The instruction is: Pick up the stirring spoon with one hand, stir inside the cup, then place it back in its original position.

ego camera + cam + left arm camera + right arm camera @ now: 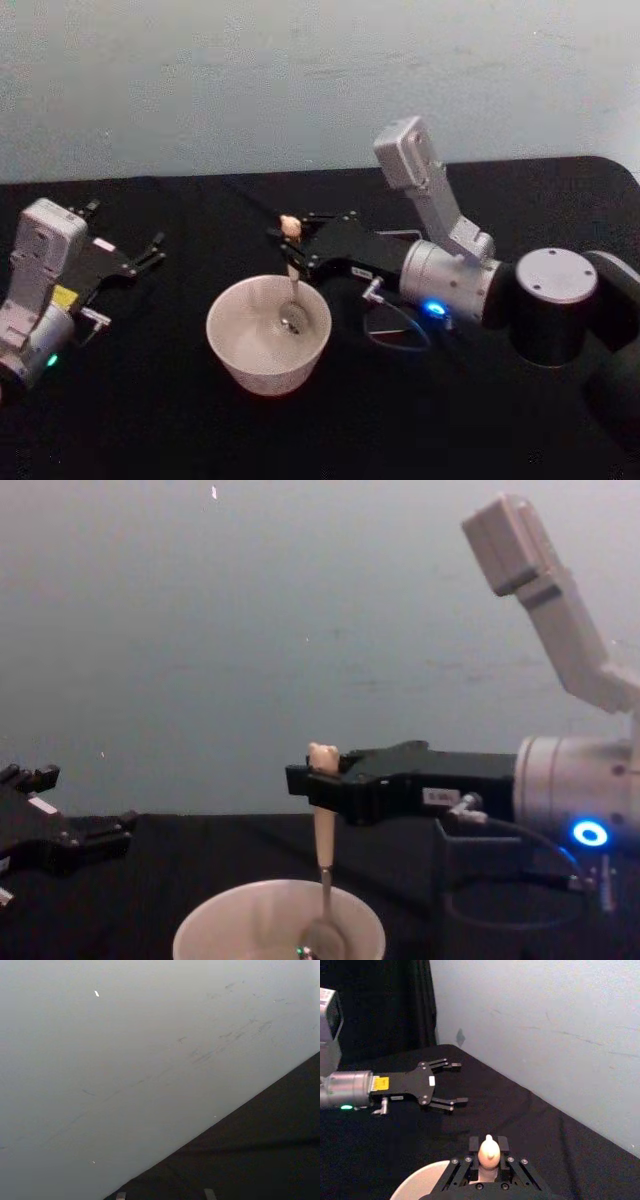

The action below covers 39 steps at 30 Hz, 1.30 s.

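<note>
Black surface (150, 420): my right pincer (291, 252) pinches the stirring spoon (323, 832) inside the cup (262, 372); a wide sweep could tip it. Left pincer (458, 1084) parked, spread.

You can read no text here. The yellow sticker (380, 1083) on the left gripper (458, 1083) and the white sticker (441, 797) on the right gripper (322, 778) are too small to tell.

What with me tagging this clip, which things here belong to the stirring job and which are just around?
In the job: cup; stirring spoon, standing bowl-down in it; right gripper, shut on the spoon's handle.
Just around: left gripper, open, parked at the left; black table; pale wall.
</note>
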Tool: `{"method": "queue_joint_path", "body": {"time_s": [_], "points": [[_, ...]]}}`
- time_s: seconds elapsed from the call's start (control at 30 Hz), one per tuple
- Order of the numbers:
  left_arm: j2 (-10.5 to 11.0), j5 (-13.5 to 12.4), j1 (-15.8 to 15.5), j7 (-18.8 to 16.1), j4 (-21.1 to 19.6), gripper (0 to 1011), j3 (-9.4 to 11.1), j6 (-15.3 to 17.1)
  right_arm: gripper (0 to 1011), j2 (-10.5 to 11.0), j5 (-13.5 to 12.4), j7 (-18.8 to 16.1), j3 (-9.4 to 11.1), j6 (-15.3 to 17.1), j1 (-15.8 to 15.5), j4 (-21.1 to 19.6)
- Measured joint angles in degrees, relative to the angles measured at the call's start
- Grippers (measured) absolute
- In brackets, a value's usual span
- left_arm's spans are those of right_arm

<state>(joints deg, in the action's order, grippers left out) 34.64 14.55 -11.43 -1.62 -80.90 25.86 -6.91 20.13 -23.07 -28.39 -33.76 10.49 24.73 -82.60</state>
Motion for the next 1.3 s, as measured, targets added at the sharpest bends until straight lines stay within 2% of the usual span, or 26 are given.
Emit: {"method": "queue_joint_path", "body": {"time_s": [0.3,0.47,0.7,1.07,1.3], "points": [[0.0,0.0,0.0,0.0,0.0,1001,0.0,0.0,214,2.9,-1.5,-1.5,0.3,0.9,-3.1,-4.5],[0.0,0.0,0.0,0.0,0.0,1001,0.0,0.0,214,3.6,-2.2,-2.0,-0.1,1.3,-4.0,-6.1],[0.0,0.0,0.0,0.0,0.0,1002,0.0,0.0,214,3.5,-3.5,-1.7,-0.3,1.9,-4.0,-7.1],[0.0,0.0,0.0,0.0,0.0,1001,0.0,0.0,214,2.8,-3.9,-0.5,-0.5,2.0,-3.1,-6.8],[0.0,0.0,0.0,0.0,0.0,1001,0.0,0.0,214,2.8,-4.8,0.4,0.4,2.1,-2.7,-7.1]]}}
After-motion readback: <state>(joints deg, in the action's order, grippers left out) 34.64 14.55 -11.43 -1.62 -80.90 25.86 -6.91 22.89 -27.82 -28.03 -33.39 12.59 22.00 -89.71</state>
